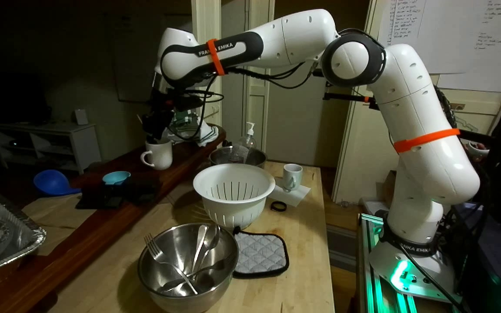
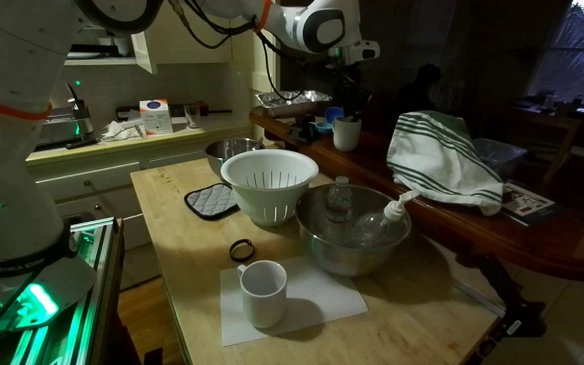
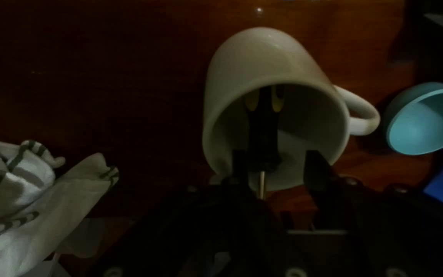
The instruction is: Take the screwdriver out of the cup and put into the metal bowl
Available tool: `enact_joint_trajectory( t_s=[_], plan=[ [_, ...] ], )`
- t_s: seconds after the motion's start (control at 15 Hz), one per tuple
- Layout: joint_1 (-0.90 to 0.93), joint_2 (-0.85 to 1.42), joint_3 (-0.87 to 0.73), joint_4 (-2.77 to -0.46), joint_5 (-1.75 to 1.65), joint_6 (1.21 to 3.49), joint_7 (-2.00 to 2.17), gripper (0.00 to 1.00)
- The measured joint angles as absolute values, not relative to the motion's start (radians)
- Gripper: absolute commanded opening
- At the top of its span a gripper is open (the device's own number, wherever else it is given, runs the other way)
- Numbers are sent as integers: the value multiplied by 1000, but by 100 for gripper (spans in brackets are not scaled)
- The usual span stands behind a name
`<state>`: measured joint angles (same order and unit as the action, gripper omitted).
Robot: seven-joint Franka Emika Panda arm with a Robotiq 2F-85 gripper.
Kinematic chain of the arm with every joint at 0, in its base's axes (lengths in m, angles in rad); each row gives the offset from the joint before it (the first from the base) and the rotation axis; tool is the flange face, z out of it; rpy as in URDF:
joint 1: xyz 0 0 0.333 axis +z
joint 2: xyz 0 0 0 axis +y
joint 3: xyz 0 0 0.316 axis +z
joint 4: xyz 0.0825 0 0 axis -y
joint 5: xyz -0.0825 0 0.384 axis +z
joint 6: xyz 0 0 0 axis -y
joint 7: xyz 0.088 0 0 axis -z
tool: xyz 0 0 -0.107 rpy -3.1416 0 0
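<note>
In an exterior view, a near metal bowl point(image 1: 185, 303) with cutlery point(image 1: 199, 248) stands foremost on the pale bench point(image 1: 307, 261), then the colander point(image 1: 233, 213). Farther back, on the dark bench point(image 1: 185, 158), the cup point(image 3: 260, 57) stands upright, the screwdriver point(image 3: 263, 134) inside, shaft up. The claw point(image 3: 276, 163) is right over the cup's mouth, about half open, the shaft between its sides. Beyond is a far metal bowl point(image 2: 342, 261) holding bottles point(image 2: 338, 203).

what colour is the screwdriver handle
The handle is black with yellow, clearest in the wrist view.
</note>
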<state>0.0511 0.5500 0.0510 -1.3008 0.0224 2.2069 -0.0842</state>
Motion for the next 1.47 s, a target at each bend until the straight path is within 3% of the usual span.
enact_joint_trajectory(
  t_s=[0.53,0.6,0.73,0.8,1.47],
  plan=[
    [48,577,51,-1291,23,2207,-84,37],
    [49,583,51,-1286,23,2207,-84,33],
    [50,595,51,-1276,20,2204,-84,8],
    [51,602,51,-1269,18,2201,-85,4],
    [71,612,56,-1240,14,2188,-92,7]
  ],
)
